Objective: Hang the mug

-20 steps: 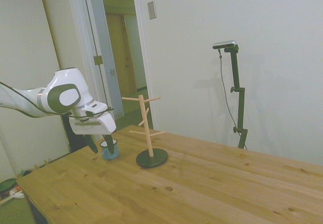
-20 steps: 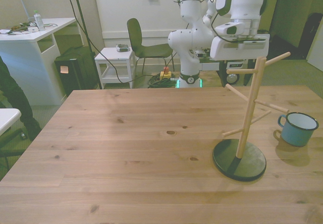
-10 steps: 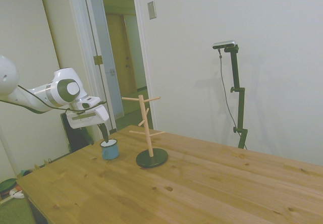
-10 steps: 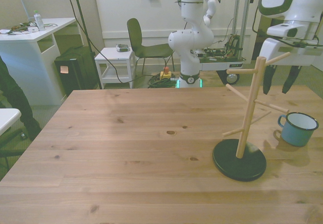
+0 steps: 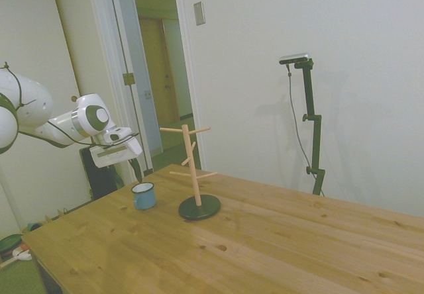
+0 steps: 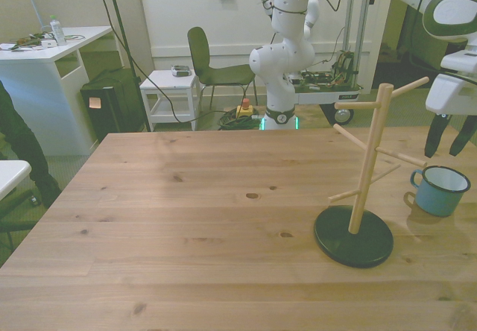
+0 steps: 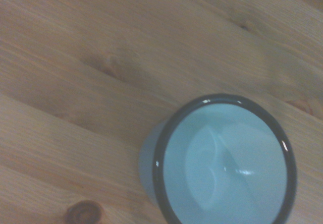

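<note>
A glossy enamelled finish is shown by the mug (image 7: 222, 163) below the gripper (image 6: 449, 135), whose shell is smooth white plastic. Knotted, matt wood is seen in the table (image 6: 209, 219).

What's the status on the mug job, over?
Gripper open, empty, above the mug. Mug upright on the table, beside the peg stand, not hung. Nothing in the way.

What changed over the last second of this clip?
The pincer swung across to the front view's right, past the wooden mug tree, and now hangs open above and just behind the mug. Nothing was grasped. Mug and tree stayed put on the table.
</note>
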{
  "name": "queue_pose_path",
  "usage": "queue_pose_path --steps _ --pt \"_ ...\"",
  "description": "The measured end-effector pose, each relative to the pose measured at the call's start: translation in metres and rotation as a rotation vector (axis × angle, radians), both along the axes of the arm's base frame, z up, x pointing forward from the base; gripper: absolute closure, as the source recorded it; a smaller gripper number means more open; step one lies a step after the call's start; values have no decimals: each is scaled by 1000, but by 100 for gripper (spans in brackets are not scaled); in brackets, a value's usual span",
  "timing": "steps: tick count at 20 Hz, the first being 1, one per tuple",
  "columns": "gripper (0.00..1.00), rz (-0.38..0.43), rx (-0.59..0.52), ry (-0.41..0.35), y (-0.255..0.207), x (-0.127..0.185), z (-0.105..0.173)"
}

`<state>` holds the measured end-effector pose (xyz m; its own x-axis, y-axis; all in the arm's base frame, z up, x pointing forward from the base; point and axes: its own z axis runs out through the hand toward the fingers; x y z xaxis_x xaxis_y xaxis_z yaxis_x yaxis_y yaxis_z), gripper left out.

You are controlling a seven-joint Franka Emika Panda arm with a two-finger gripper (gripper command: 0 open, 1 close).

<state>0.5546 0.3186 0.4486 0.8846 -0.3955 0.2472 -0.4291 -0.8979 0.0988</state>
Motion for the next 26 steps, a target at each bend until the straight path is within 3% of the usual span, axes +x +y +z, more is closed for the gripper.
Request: queue_pose_path --steps 18,19,26 --pt "0 11 -33 39 34 21 -57" --pt "100 12 -33 39 35 21 -57" --pt "100 13 -42 45 37 22 -65"
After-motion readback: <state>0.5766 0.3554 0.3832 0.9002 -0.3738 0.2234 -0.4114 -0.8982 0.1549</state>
